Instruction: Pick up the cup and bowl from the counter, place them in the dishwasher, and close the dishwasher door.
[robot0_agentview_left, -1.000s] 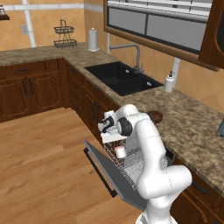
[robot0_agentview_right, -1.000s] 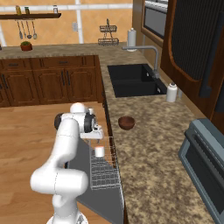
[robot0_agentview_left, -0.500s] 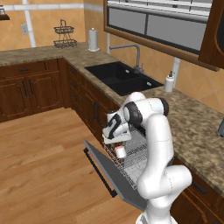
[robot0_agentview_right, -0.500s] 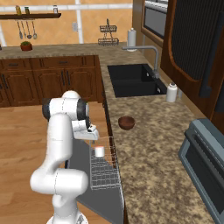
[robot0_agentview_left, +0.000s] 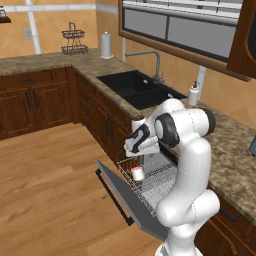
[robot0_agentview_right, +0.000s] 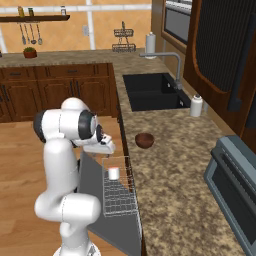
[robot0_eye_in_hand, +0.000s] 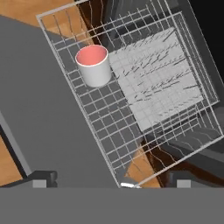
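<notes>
While the cup (robot0_eye_in_hand: 93, 65) already stands upright in the white wire rack (robot0_eye_in_hand: 131, 94) of the dishwasher (robot0_agentview_right: 117, 200), toward the upper left of the hand view and near the rack's outer corner, the bowl (robot0_agentview_right: 144, 140) sits alone on the counter (robot0_agentview_right: 175, 185), just right of centre in the right base view. The dishwasher door (robot0_agentview_left: 125, 197) lies dropped flat, running toward the lower middle of the left base view. The gripper (robot0_agentview_left: 136, 148) hangs above the rack, pointing down at it, with nothing between its fingers; the two dark tips at the bottom of the hand view stand well apart, so the jaws read as spread and empty. By my judgement the cup's half of the job is done and the bowl comes next. What that move turns on is direction: in the right base view the bowl lies to the right of the gripper and a little higher in the frame, on the counter surface, which is above the level of the rack. So the hand would have to rise and swing right over the counter edge before coming down. Being round, the bowl has no long axis to align with, so a grasp over its rim seems likeliest. Near the sink (robot0_agentview_right: 152, 92) stands a soap bottle (robot0_agentview_right: 196, 105), well apart from the bowl.
</notes>
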